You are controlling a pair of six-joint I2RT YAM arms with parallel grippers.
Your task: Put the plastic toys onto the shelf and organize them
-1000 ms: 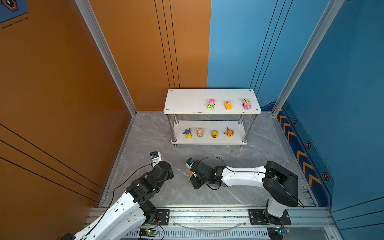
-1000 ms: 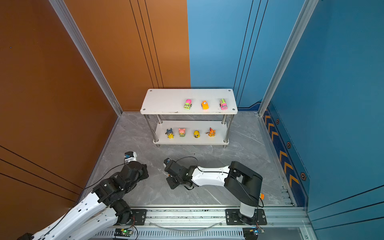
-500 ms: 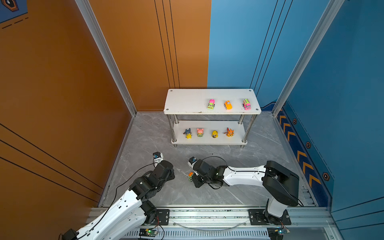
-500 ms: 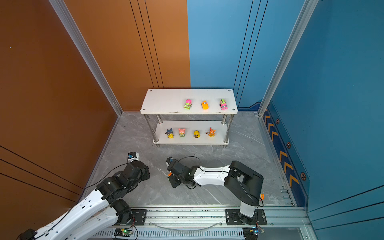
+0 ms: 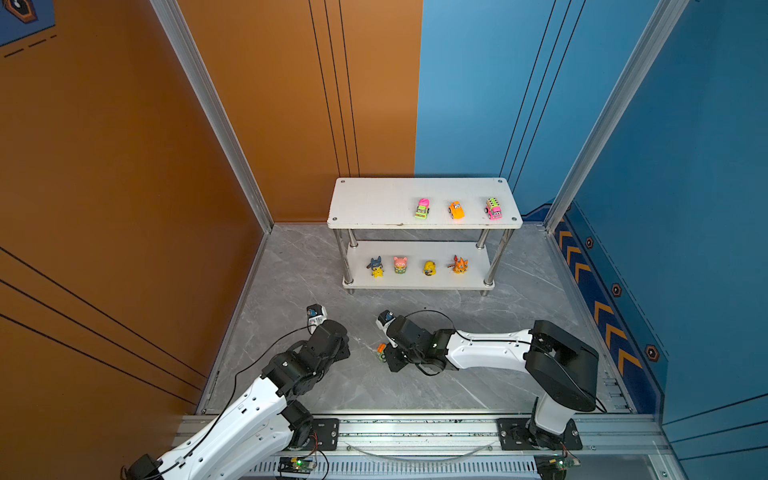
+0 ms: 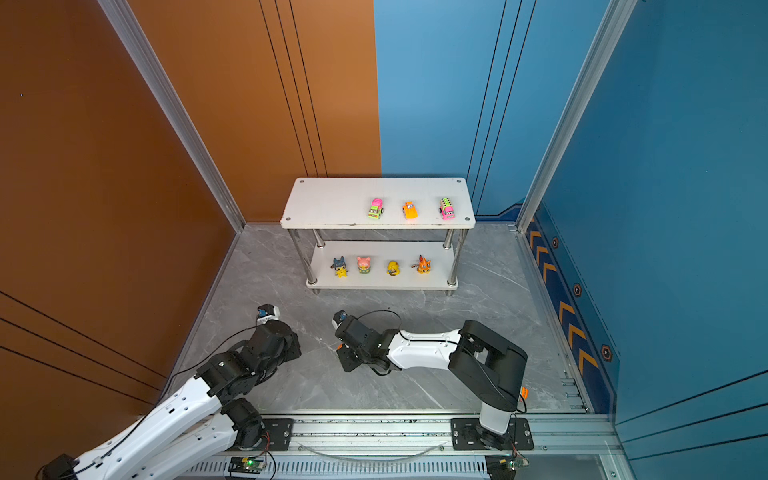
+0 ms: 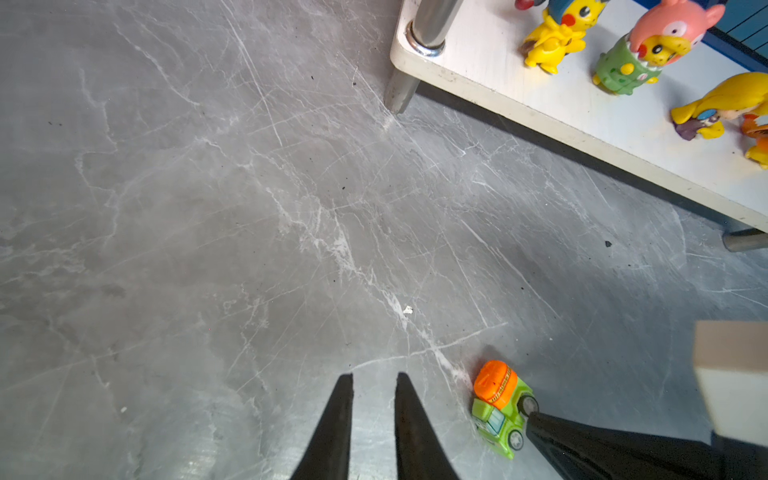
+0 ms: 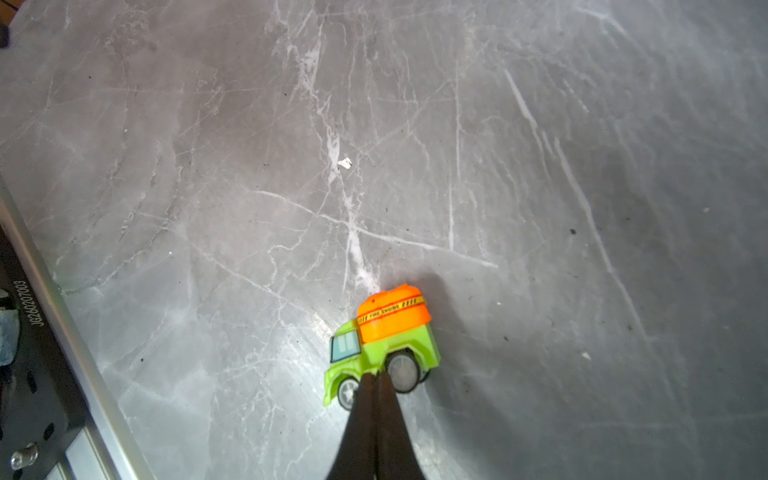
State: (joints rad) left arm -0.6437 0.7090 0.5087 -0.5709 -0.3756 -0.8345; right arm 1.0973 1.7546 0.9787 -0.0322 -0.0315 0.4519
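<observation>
A green toy truck with an orange tank (image 5: 381, 352) (image 7: 500, 409) (image 8: 382, 340) sits on the grey floor between my two arms. My right gripper (image 8: 376, 376) is shut, its tips pressed against the truck's side between the wheels, gripping nothing. My left gripper (image 7: 374, 376) hovers just beside the truck, its fingers slightly open with only floor between them. The shelf (image 5: 370, 203) (image 6: 324, 203) stands at the back. Three cars (image 5: 456, 210) line its top board. Several animal figurines (image 5: 429, 268) (image 7: 648, 45) stand on its lower board (image 5: 415, 283).
An aluminium rail (image 5: 415, 428) (image 8: 62, 332) carrying both arm bases runs along the front edge. Orange and blue wall panels with metal posts close in the floor on three sides. A chrome shelf leg (image 7: 401, 93) stands ahead of my left gripper.
My left arm has crept a little forward and to the right, toward the truck. The right gripper and the truck have barely moved.
</observation>
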